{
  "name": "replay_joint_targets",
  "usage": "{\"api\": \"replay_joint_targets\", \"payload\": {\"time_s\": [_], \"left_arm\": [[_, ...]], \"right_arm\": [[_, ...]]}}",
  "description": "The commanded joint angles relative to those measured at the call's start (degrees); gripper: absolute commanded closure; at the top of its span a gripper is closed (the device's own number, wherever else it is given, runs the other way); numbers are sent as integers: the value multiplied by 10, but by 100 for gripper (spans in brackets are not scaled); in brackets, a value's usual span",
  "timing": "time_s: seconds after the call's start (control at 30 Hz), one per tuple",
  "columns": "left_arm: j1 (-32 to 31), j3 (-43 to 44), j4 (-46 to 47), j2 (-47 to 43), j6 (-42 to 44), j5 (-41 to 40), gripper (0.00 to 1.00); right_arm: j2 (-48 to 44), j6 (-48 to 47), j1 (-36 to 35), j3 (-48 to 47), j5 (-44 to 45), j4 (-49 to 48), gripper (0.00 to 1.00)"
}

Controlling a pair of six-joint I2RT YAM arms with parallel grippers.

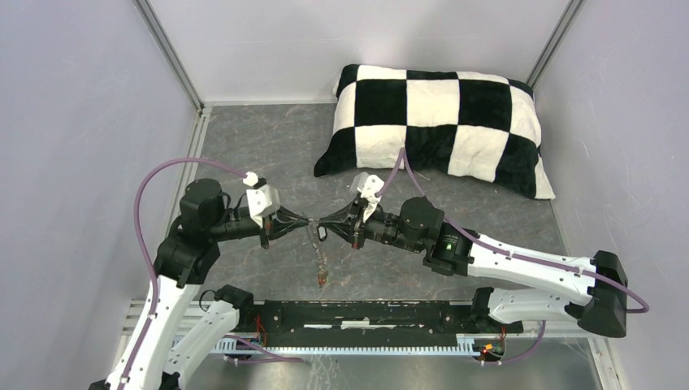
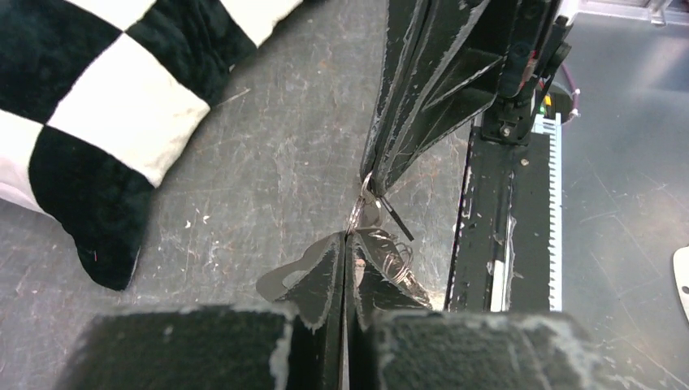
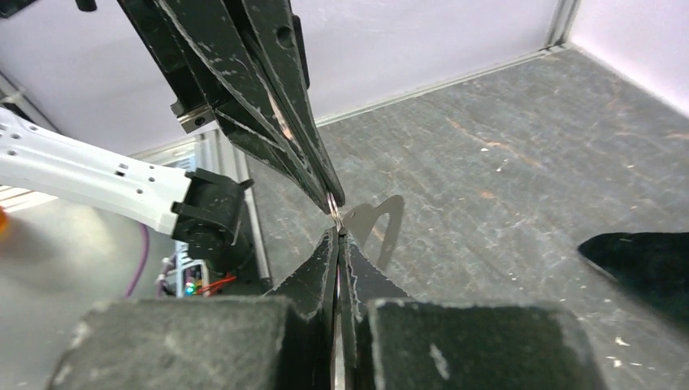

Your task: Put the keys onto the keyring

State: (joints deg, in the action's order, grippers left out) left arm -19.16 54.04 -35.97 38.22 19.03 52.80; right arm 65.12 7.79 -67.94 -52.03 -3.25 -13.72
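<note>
Keyring: the flat grey-brown keyring (image 1: pixel 318 253) (image 2: pixel 294 278) (image 3: pixel 380 221) is held off the counter (image 1: pixel 268 146), in the middle of the near half. It hangs down from the point where the two end effectors meet. Its oblong slot shows in the right wrist view.
Keys: a small bright metal piece of the keys (image 2: pixel 361 205) (image 3: pixel 333 205) sits right between the two sets of tips. A thin black oblong sticks out beside it in the left wrist view. A red tag (image 1: pixel 323 279) dangles at the low end of the hanging bunch. Fine wire loops show just beside the left fingertips; how they link to the rest is too small to tell.
Left end effector: the left end effector (image 1: pixel 304 224) (image 2: pixel 348 244) has its fingers pressed together on the top of the keyring, reaching in from the left.
Right end effector: the right end effector (image 1: pixel 324 229) (image 3: pixel 338 240) has its fingers together, pinching the metal piece of the keys as far as can be made out. Its tips face the left tips and almost touch them.
Checked pillow: the black-and-white checked pillow (image 1: pixel 439 122) (image 2: pixel 97 114) lies on the counter at the far right, well apart from the bunch.
Rail: a black rail (image 1: pixel 366 315) runs along the near edge, between the arm bases.
</note>
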Motion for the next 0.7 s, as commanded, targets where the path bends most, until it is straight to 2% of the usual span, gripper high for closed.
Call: {"api": "replay_joint_targets", "payload": {"time_s": [0.0,0.2,0.43,0.53,0.67], "left_arm": [[1,-25,99,-32,-60,-23,98],[1,-62,164,-59,-109,-10,98],[1,-68,203,-68,-117,1,98],[1,-65,206,-67,-118,17,98],[1,-64,203,-68,-121,41,98]], "right_arm": [[-33,92,20,43,-36,-72,97],[-47,176,43,86,-66,-128,91],[-56,212,61,106,-80,-117,81],[-65,178,74,90,-90,-78,74],[-70,48,81,7,-94,23,63]]}}
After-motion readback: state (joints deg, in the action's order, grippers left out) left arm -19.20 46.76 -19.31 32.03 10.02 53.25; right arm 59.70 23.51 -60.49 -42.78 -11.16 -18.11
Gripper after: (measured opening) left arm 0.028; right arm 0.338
